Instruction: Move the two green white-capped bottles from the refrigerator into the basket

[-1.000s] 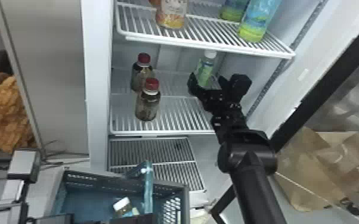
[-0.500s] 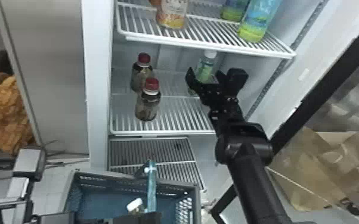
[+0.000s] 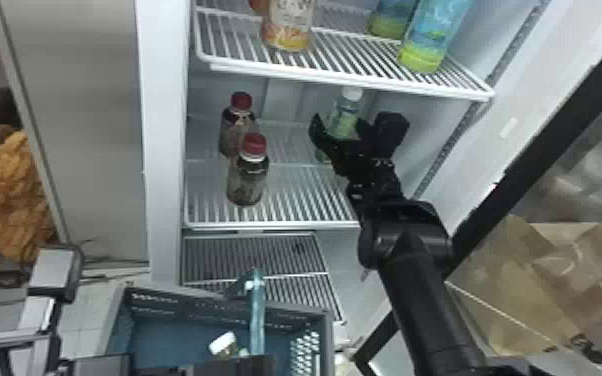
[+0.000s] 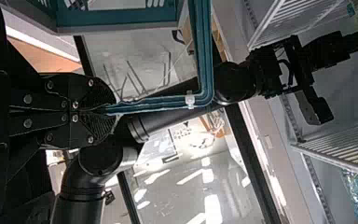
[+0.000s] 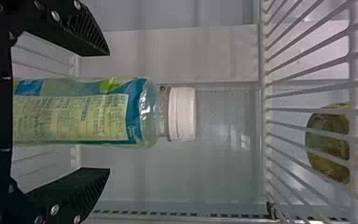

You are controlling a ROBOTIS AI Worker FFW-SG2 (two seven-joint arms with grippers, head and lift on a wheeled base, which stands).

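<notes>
In the head view, my right gripper (image 3: 352,134) is at the refrigerator's middle shelf, fingers open on either side of a green white-capped bottle (image 3: 345,117). In the right wrist view that bottle (image 5: 74,112) stands between the spread fingers of the right gripper (image 5: 100,112), with space on both sides. Another white-capped bottle (image 3: 222,345) is in the basket (image 3: 329,345). At the bottom of the head view is my left arm (image 3: 237,365), by the basket's teal handle (image 3: 257,320). The left wrist view shows the left gripper (image 4: 105,109) shut on this handle (image 4: 158,103).
Two red-capped bottles (image 3: 247,175) stand left on the same shelf (image 3: 295,200). The upper shelf (image 3: 345,75), holding larger bottles (image 3: 427,42), is above the right gripper. A paper bag (image 3: 530,285) lies right, beyond the dark door edge (image 3: 560,130).
The right gripper has shifted slightly up and left in the head view, around the bottle. The basket, with the bottle inside and the left arm, has moved a little to the right.
</notes>
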